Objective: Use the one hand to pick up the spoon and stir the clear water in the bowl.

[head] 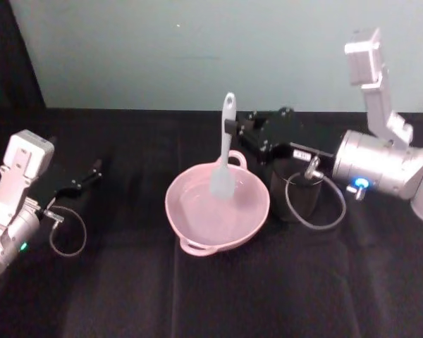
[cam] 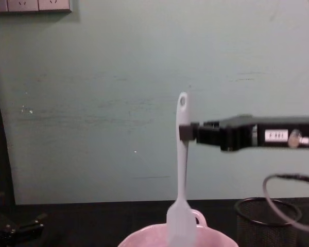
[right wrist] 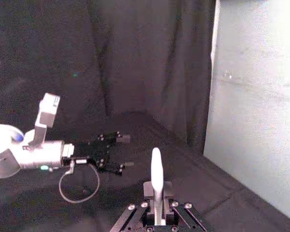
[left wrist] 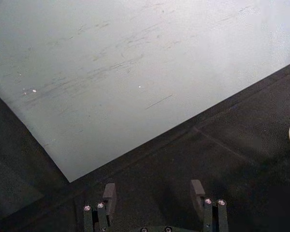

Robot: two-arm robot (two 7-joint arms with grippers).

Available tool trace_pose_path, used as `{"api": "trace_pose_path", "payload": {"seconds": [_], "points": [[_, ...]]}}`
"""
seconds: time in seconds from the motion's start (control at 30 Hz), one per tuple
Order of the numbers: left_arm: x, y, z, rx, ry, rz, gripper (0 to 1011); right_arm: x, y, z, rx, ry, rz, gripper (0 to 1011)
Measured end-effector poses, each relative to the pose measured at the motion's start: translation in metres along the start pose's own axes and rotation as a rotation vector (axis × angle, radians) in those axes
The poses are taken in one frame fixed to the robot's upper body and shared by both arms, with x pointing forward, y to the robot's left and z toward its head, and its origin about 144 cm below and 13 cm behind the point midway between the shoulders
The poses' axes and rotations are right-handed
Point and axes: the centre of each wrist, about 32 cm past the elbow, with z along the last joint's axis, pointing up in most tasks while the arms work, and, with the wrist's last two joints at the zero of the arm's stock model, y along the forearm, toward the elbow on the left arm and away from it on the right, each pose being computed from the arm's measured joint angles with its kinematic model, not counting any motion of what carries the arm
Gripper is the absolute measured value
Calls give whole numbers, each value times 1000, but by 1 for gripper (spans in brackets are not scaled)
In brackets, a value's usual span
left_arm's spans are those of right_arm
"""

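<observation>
The pale pink bowl stands mid-table, and the clear water shows in it as a faint sheen. A white spoon stands nearly upright with its blade down inside the bowl. Whether the blade touches the water I cannot tell. My right gripper reaches in from the right and is shut on the spoon's handle just below the oval hole. The chest view shows the spoon, the right gripper and the bowl's rim. In the right wrist view the handle rises from between the pads.
A black wire-mesh cup stands right of the bowl, under my right wrist. My left gripper is parked open at the table's left, its fingers apart over the dark cloth. A pale green wall runs behind the table.
</observation>
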Motion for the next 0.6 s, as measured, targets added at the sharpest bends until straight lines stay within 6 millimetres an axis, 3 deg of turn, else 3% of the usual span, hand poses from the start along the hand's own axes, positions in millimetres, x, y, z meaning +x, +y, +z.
{"api": "trace_pose_path", "payload": {"seconds": [0.6], "points": [[0,0,0,0,0,0,1011,-23,26,-35,6,20,44,110]]}}
